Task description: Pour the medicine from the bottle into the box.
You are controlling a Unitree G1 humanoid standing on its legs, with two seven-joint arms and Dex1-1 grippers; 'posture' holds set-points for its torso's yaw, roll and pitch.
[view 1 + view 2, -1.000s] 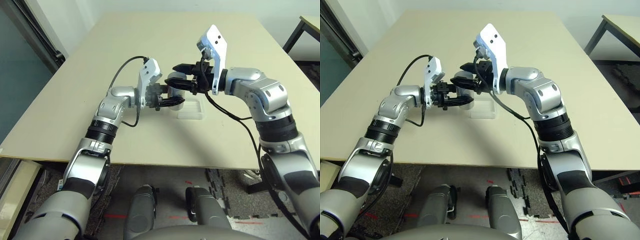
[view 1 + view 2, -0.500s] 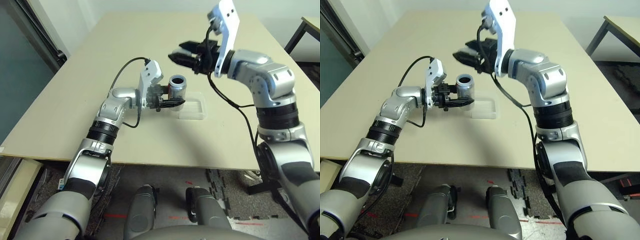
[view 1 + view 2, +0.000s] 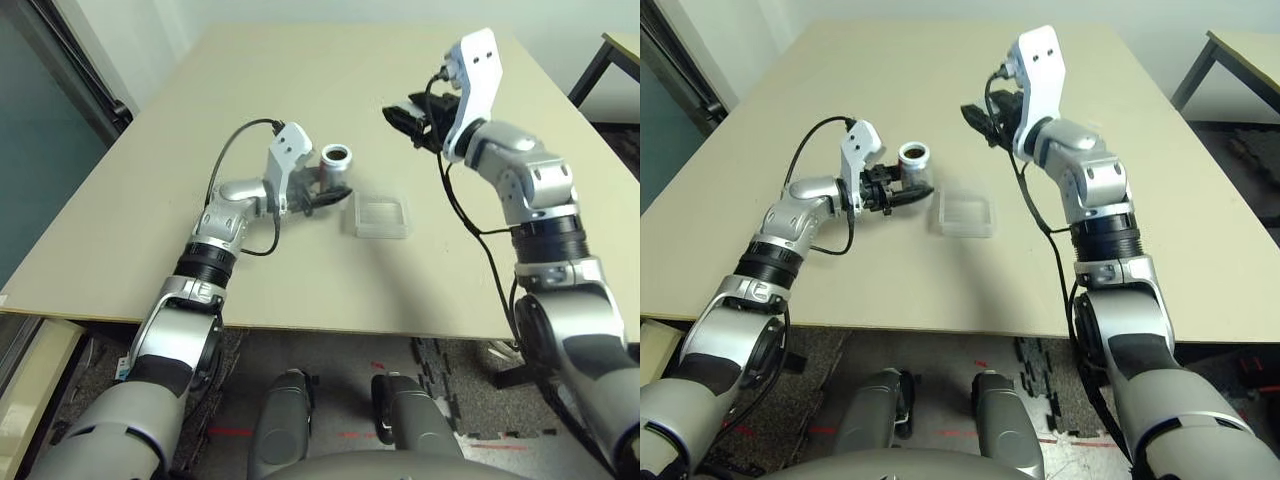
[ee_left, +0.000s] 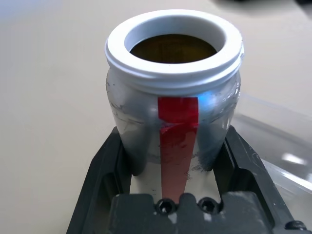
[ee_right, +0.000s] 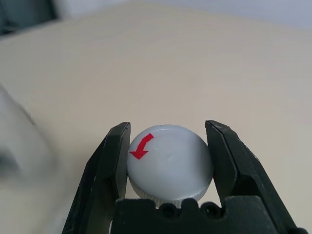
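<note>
A: What is seen apart from the work itself?

B: A wide, pale beige counter (image 3: 200, 120) is seen, its surface plain and matte. Beyond its far right corner, part of a second table (image 3: 622, 45) with a black leg (image 3: 588, 72) can be made out.

A: And past the left edge?

B: A dark glazed panel (image 3: 40, 130) set in a black frame is seen there. Below the near edge, dark floor mats (image 3: 455, 375) with interlocking edges are laid, and short red marks (image 3: 232, 432) are noted on the floor.

No readable text, red arrow sign on the cap (image 5: 168, 168) (red strip on the bottle (image 4: 175, 122))
</note>
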